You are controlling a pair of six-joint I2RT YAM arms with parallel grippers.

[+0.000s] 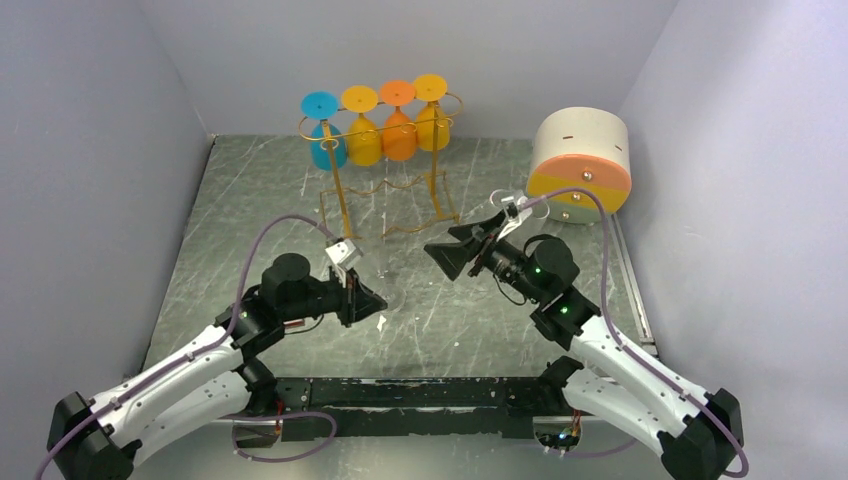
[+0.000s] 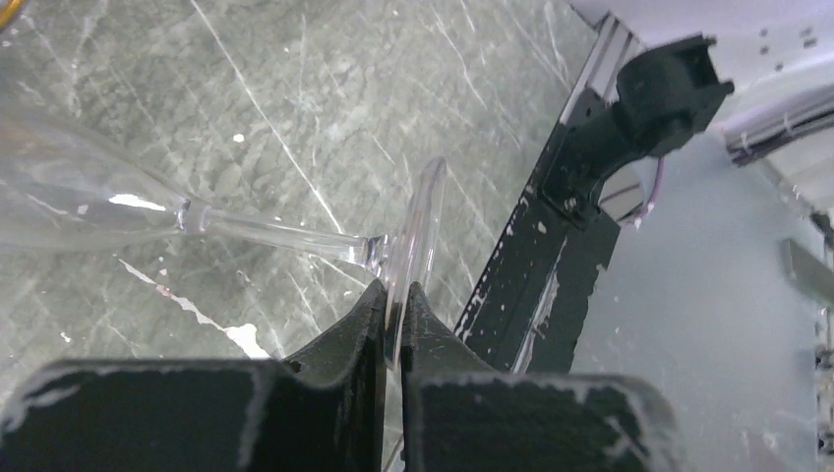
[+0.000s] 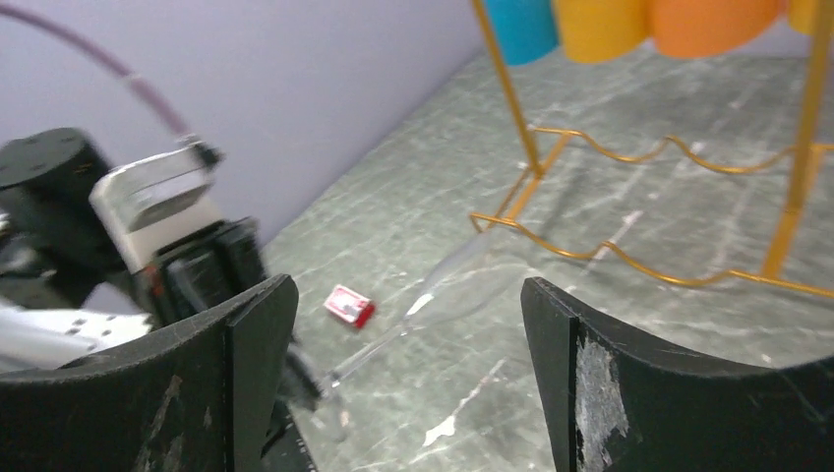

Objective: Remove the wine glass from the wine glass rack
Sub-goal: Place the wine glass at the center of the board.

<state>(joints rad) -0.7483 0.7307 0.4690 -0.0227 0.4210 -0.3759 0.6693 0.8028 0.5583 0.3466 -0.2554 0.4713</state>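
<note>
Grip: left claw (image 2: 393,295) pinched foot of wine glass (image 2: 275,233), glass sideways low over counter (image 2: 295,98), off the rack (image 1: 341,195), on its near side | right claw (image 3: 401,295) spread near bowl | judged: hold pinch firm, turn glass upright slowly before setting down.

Your top view looks down from above and behind the arm bases, covering the table (image 1: 250,200) out to the wine glass rack (image 1: 341,200) at the back. Your left wrist view sits very close over the left gripper (image 2: 395,290), facing the table's near edge. Your right wrist view looks low across the table toward the rack and the left arm (image 3: 59,187); both wrist views share the wine glass (image 3: 443,285)
</note>
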